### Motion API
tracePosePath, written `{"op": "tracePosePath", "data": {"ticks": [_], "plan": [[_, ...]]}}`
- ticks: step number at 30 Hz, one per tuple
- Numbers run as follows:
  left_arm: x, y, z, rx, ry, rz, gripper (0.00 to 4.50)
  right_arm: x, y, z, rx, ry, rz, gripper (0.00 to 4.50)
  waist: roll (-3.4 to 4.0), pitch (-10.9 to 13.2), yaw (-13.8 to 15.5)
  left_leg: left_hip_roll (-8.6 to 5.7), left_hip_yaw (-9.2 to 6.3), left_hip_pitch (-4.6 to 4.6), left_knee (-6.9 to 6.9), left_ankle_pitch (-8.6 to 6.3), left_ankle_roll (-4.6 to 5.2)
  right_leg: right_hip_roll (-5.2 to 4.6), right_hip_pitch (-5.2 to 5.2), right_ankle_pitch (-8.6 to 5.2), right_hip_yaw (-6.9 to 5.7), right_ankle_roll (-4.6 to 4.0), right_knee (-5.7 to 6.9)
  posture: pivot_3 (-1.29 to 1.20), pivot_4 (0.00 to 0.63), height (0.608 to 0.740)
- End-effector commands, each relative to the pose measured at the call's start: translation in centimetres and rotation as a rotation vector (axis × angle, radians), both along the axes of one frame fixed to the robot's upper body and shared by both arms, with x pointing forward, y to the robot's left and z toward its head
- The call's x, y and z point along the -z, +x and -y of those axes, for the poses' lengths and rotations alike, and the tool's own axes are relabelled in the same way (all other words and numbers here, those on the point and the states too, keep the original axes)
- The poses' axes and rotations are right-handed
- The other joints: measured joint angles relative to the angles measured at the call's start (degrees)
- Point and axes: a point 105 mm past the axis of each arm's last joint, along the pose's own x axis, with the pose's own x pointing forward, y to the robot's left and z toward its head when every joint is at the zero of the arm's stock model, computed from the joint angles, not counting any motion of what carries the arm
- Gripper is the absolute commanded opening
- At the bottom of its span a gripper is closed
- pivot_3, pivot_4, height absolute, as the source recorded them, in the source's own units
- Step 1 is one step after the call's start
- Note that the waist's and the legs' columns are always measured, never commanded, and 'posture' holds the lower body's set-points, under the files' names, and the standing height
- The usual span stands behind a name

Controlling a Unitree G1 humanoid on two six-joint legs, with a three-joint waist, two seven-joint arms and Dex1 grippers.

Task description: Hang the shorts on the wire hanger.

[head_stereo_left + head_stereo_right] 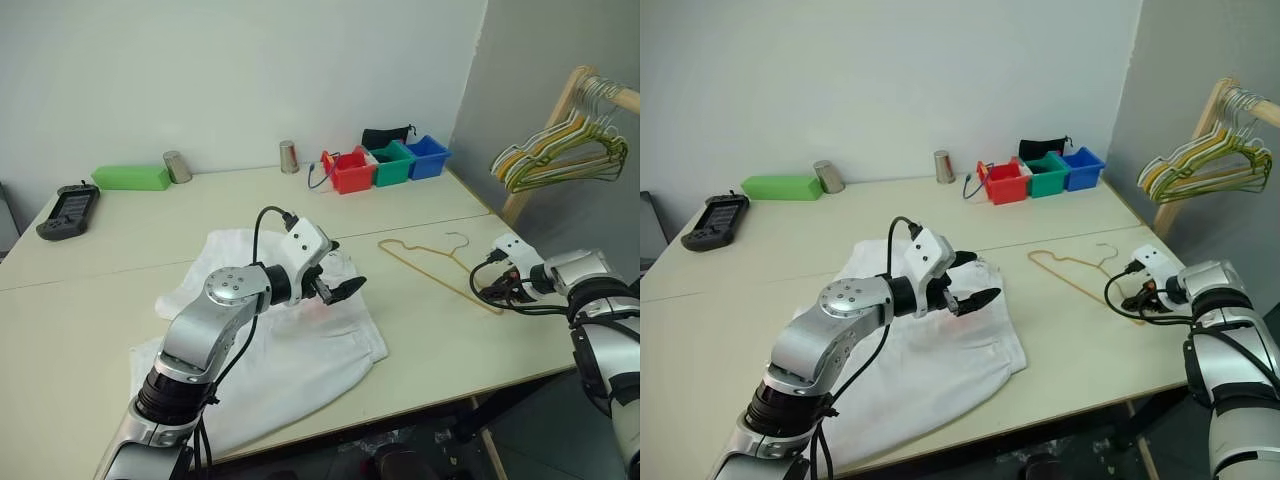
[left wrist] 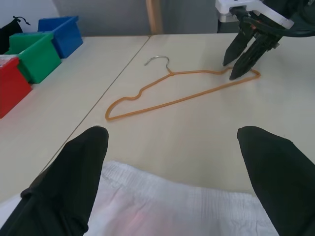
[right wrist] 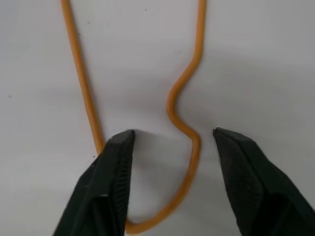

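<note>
The white shorts (image 1: 300, 350) lie spread on the table in front of me, with the gathered waistband (image 2: 197, 196) toward the middle. My left gripper (image 1: 340, 278) hovers well above that waistband, open and holding nothing. The yellow-gold wire hanger (image 1: 430, 258) lies flat on the table to the right of the shorts, its silvery hook (image 2: 158, 59) pointing to the far side. My right gripper (image 3: 172, 135) points down at the hanger's near-right end (image 3: 184, 123). Its fingers are apart and straddle the notched shoulder wire.
Red (image 1: 352, 172), green (image 1: 391, 163) and blue (image 1: 428, 156) bins stand at the back of the table. Two metal cups (image 1: 288, 157), a green box (image 1: 132, 177) and a black device (image 1: 68, 210) are also there. A wooden rack (image 1: 560, 120) with bunched hangers stands off the right edge.
</note>
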Motion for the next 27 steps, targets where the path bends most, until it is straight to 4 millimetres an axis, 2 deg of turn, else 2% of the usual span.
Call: {"op": "tracePosePath", "data": {"ticks": [1,7,12,15,17,20,24,26,27], "plan": [[-1.2,0.1,0.0,-0.001,-0.017,0.047,4.5,-0.1,-0.3,0.4,0.018,0.009,-0.008,1.61,0.0,0.0,0.0,0.0,0.0,0.0,0.0,0.0,0.0,0.0,0.0,0.0,0.0,0.0,0.0,-0.06,0.0,0.74],[-1.4,0.3,0.1,-0.004,-0.023,0.054,4.5,-0.1,-0.1,0.5,0.039,0.013,0.003,0.03,0.0,0.0,0.0,0.01,0.0,0.0,0.0,0.0,0.0,0.0,0.01,0.0,0.0,0.0,0.0,-0.06,0.0,0.74],[-1.5,0.5,-0.1,-0.014,-0.024,0.059,4.5,-0.1,-0.2,0.7,0.035,0.009,0.009,0.03,-0.01,0.0,0.0,0.01,0.0,0.0,0.0,0.0,0.0,0.0,0.01,0.0,0.0,0.0,0.0,-0.06,0.0,0.74],[-1.6,0.7,-0.4,-0.02,-0.02,0.066,4.5,-0.7,0.3,0.7,-0.032,-0.034,0.061,0.03,-0.01,0.0,0.0,0.0,0.0,0.0,0.0,0.0,0.0,0.0,0.02,0.0,0.0,0.0,0.0,-0.06,0.0,0.74],[-3.0,1.9,-2.2,-0.078,-0.047,0.083,4.5,-3.3,2.0,0.9,-0.159,-0.199,0.215,0.03,0.0,0.0,0.0,0.0,0.01,0.0,0.0,0.0,0.0,0.0,0.02,0.0,0.0,0.0,0.0,-0.05,0.0,0.74],[-4.9,3.4,-5.5,-0.141,-0.059,0.103,4.5,-6.3,3.4,-0.2,-0.38,-0.393,0.362,0.03,0.04,0.0,-0.2,-0.02,0.03,0.0,0.0,0.0,0.0,0.0,-0.1,0.01,-0.02,0.03,0.04,-0.05,0.0,0.74],[-6.4,3.9,-8.1,-0.129,-0.044,0.098,4.5,-7.8,3.9,-1.9,-0.542,-0.503,0.476,0.03,0.07,0.0,-0.5,0.1,0.07,0.0,-0.08,0.0,0.0,0.15,-0.11,-0.01,-0.04,0.01,-0.02,-0.06,0.0,0.74],[-7.3,3.8,-9.4,-0.106,-0.028,0.081,4.5,-8.6,4.2,-3.0,-0.613,-0.574,0.561,0.03,0.07,0.0,-0.5,0.15,0.07,0.02,-0.05,0.0,-0.01,0.16,-0.1,-0.01,-0.06,0.01,-0.12,-0.06,0.0,0.74],[-7.7,3.6,-10.4,-0.078,-0.024,0.048,4.5,-9.7,4.5,-4.1,-0.684,-0.654,0.658,0.03,0.0,0.1,-0.3,0.18,0.07,0.01,-0.06,0.0,-0.01,0.14,-0.1,0.0,-0.06,0.02,-0.16,-0.06,0.0,0.74]]}}
